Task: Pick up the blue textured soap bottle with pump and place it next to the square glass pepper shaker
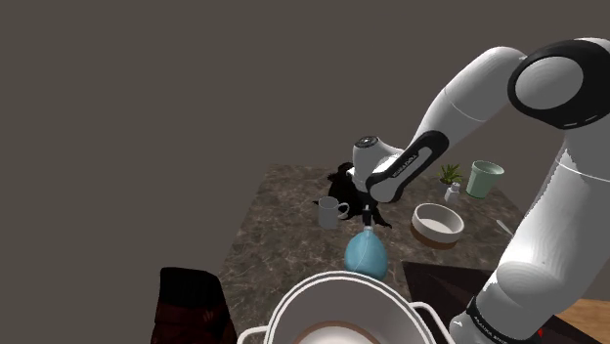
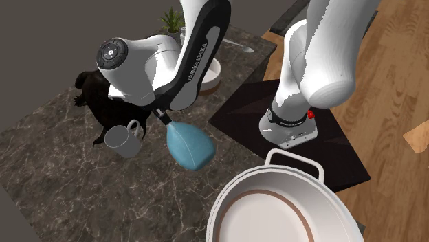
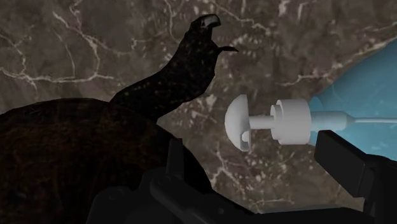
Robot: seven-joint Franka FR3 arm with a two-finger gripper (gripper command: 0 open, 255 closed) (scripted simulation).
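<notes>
Gripper (image 3: 253, 141) open over the pump of the blue bottle (image 1: 367, 254), low above the bench (image 1: 279, 230).

On my wrist feed the two black fingers stand apart with the white pump head (image 3: 239, 122) in the gap between them, neither clasping it (whether one brushes the neck, I cannot tell). The bottle appears to lie on its side on the dark marbled top, pump towards a black long-necked animal figurine (image 3: 191, 57). A white mug (image 1: 332, 210) stands just beside the gripper, on the shoulder view's left. Toward that view's right I see a white bowl (image 1: 438, 222), then a small pale shaker (image 1: 453, 193) beside a potted plant (image 1: 450, 173) and a pale green cup (image 1: 484, 178), well apart from the bottle. A large white pot (image 1: 342, 313) sits nearest the camera.
</notes>
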